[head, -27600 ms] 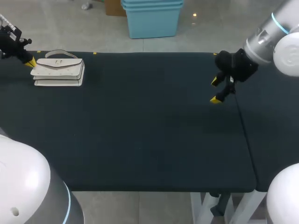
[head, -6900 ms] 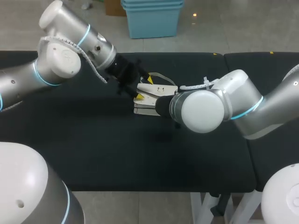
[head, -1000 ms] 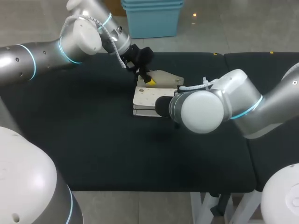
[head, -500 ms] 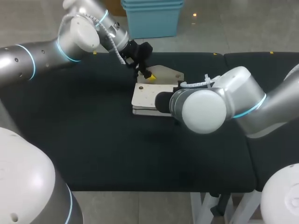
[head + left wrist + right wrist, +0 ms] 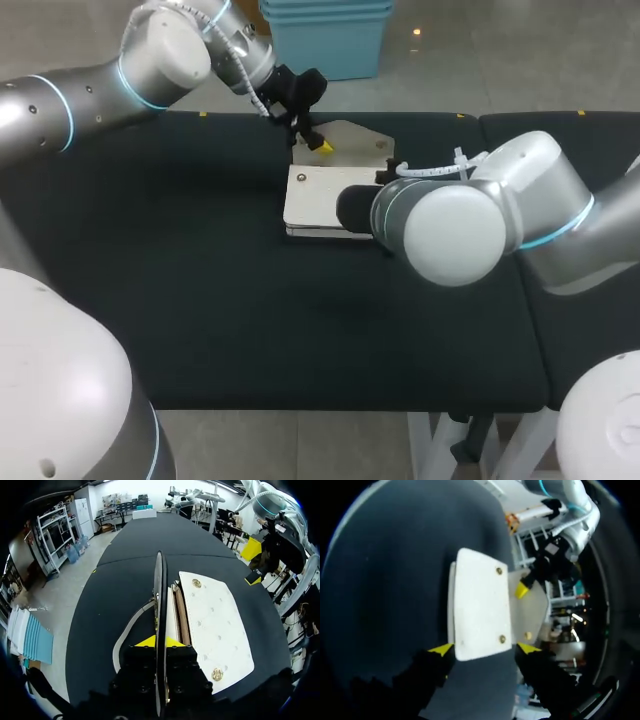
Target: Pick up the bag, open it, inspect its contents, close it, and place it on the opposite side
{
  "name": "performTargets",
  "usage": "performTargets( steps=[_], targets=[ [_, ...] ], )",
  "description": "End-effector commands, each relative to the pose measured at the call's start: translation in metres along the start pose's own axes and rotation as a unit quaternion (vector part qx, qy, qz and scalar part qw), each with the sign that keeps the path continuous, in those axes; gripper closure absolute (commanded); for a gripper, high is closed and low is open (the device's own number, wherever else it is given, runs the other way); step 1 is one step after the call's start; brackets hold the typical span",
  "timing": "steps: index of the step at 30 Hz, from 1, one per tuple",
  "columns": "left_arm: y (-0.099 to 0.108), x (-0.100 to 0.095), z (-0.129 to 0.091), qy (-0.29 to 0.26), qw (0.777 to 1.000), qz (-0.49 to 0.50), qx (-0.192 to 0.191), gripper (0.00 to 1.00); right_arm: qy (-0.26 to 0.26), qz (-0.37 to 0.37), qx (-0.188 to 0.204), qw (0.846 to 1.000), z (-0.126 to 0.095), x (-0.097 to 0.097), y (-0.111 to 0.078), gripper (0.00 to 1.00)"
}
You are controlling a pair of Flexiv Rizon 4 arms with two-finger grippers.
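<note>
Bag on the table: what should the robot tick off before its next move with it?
1. Flap lifted off the bag: ok.
2. Left gripper shut on the flap's edge: ok.
3. Bag lying flat on the table: ok.
4. Right gripper at the bag's end, holding it firmly: cannot tell.
5. Contents in sight: cannot tell; the left wrist view shows the opening only edge-on.
</note>
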State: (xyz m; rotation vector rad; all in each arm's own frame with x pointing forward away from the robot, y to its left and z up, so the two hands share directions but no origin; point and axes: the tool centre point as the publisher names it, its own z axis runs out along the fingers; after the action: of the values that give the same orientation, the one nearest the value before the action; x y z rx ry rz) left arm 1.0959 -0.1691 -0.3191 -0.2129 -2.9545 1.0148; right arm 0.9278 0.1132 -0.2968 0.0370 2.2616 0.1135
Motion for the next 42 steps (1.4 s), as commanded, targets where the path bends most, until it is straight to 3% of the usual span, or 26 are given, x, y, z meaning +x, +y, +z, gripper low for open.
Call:
performTargets(
  steps=[1,12,20,30,42],
  targets=[
    [-0.003,-0.004,-0.008,0.008,1.0,0.0,-0.005,1.0,-0.021,0.001,-0.007,1.0,-0.009,0.0,-0.007,1.0],
    [-0.003,-0.004,-0.008,0.008,1.0,0.0,-0.005,1.0,-0.023,-0.013,0.014,1.0,-0.021,-0.019,-0.008,1.0],
    [-0.029,0.0,-0.024,-0.044,0.998,0.036,-0.008,1.0,-0.01,-0.035,0.038,0.999,-0.024,-0.034,-0.001,1.0],
    [-0.053,0.009,-0.039,-0.056,0.997,0.047,-0.016,1.0,0.031,-0.035,0.055,0.997,-0.027,-0.049,0.006,1.0],
    [-0.053,0.009,-0.039,-0.056,0.997,0.047,-0.016,1.0,0.031,-0.035,0.055,0.997,-0.027,-0.049,0.006,1.0]
  ],
)
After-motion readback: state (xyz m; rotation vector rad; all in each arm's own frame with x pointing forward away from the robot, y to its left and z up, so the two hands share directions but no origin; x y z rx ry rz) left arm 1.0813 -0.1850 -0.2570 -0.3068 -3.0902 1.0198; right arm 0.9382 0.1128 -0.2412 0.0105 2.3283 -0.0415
